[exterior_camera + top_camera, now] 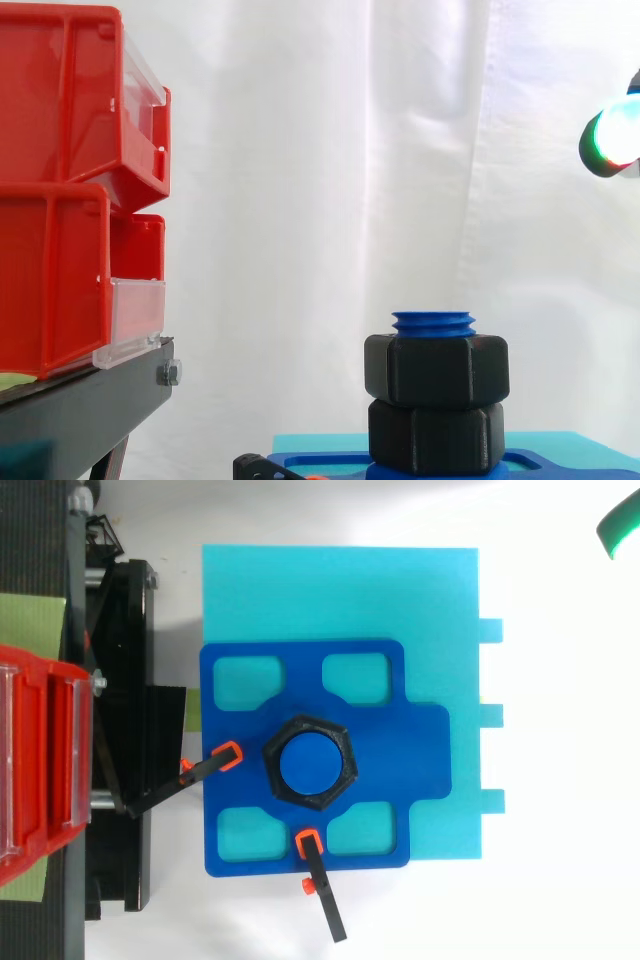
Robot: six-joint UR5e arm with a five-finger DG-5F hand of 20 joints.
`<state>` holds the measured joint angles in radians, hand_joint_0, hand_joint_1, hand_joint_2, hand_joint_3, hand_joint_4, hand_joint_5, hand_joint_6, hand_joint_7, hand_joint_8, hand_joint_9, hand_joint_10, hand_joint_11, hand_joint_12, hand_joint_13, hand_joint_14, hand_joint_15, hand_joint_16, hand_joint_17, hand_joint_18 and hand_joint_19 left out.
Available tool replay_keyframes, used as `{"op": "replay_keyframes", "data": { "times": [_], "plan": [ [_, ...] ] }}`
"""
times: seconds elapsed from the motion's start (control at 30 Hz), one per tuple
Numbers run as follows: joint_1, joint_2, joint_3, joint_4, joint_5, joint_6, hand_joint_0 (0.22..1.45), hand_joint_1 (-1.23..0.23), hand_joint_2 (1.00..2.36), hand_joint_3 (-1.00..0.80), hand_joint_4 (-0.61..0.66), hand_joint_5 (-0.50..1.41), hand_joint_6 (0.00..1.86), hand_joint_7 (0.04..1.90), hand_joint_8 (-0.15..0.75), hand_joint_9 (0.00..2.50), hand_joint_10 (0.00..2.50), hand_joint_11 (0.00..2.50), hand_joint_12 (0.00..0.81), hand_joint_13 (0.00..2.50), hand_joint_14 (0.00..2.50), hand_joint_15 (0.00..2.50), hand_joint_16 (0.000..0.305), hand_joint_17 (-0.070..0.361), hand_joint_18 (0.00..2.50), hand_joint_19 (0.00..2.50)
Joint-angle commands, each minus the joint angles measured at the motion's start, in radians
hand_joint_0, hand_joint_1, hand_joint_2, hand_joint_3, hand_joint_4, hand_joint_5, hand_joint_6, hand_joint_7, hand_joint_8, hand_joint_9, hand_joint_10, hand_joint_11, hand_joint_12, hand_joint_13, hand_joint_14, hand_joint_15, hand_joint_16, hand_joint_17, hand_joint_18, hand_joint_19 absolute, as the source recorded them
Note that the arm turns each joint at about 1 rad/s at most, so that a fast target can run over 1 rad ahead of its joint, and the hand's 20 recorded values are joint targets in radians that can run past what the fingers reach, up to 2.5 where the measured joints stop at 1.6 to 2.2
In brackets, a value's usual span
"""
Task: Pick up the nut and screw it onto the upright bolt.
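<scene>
Nearest the side camera: black clamp arm (328,905) with an orange tip, reaching in from the front and touching the front edge of the blue fixture plate (420,750). A second clamp arm (175,785), same type, comes in from the bin side and meets the plate's left edge. The fixture plate lies flat on a larger cyan base plate (340,590); the cyan shows through four rounded cut-outs in the blue. The blue bolt (433,322) stands upright at the middle of the fixture plate. Two black hex nuts are on it, stacked and touching: the lower nut (436,435) sits down at the fixture plate, and the upper nut (436,370) rests directly on top of it. A short length of blue thread stands clear above the upper nut. From above, the bolt's round top sits centred in the black hexagon. Left of the fixture, two red bins with clear front panels are stacked, upper bin (60,100) over lower bin (50,280), on a black stand (80,410). The hand (612,135) is high at the right edge, well apart from the bolt and nuts, touching nothing, a glowing white-green patch; whether it is open or closed cannot be told. A white curtain (330,150) hangs behind everything.
</scene>
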<state>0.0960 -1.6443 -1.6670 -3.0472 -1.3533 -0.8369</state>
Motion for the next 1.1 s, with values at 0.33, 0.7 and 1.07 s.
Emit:
{"op": "replay_keyframes", "data": {
  "times": [0.33,0.7,1.07],
  "plan": [
    [0.001,0.000,0.000,-0.012,0.002,0.001,0.48,-0.26,1.00,-0.50,0.13,-0.24,0.50,0.59,0.217,0.08,0.00,0.00,0.382,0.00,0.00,0.00,0.048,0.107,0.00,0.00],
    [0.001,0.000,0.000,-0.012,0.002,0.001,0.49,-0.25,1.00,-0.50,0.12,-0.25,0.50,0.61,0.211,0.03,0.00,0.00,0.380,0.00,0.00,0.00,0.047,0.107,0.00,0.00],
    [0.001,0.000,0.000,-0.012,0.002,0.001,0.49,-0.26,1.00,-0.50,0.12,-0.25,0.50,0.60,0.210,0.02,0.00,0.00,0.378,0.00,0.00,0.00,0.047,0.107,0.00,0.00]
  ]
}}
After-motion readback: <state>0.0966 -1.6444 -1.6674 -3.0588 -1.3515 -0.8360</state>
